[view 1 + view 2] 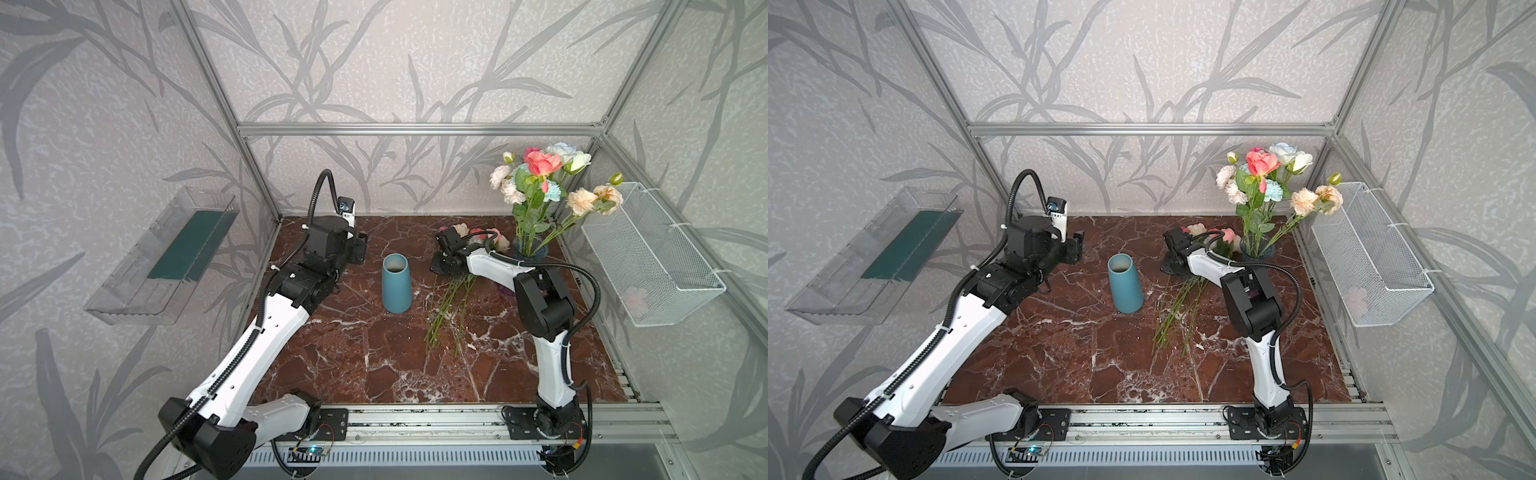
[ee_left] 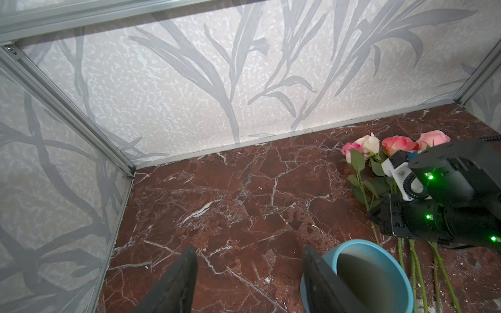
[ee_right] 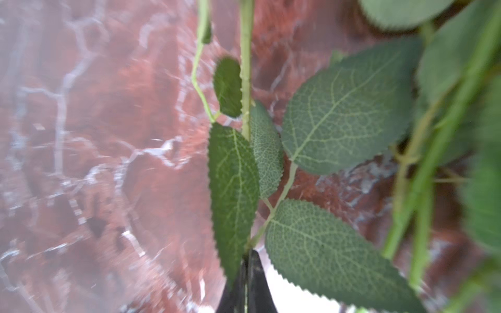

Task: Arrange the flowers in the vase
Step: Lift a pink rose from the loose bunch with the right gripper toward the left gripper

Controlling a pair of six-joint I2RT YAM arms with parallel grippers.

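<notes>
Clenched with the right hand (image 3: 247,261) on one stem of the flowers (image 1: 448,309), lying front-to-back just right of the vase (image 1: 396,286), with the left hand (image 2: 249,252) released beyond.

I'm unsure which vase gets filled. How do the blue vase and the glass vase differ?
The blue vase is opaque; the glass vase is see-through. The blue vase is empty; the glass vase holds upright flowers. The blue vase stands mid-table; the glass vase stands at the back right. Both stand upright on the table.
</notes>
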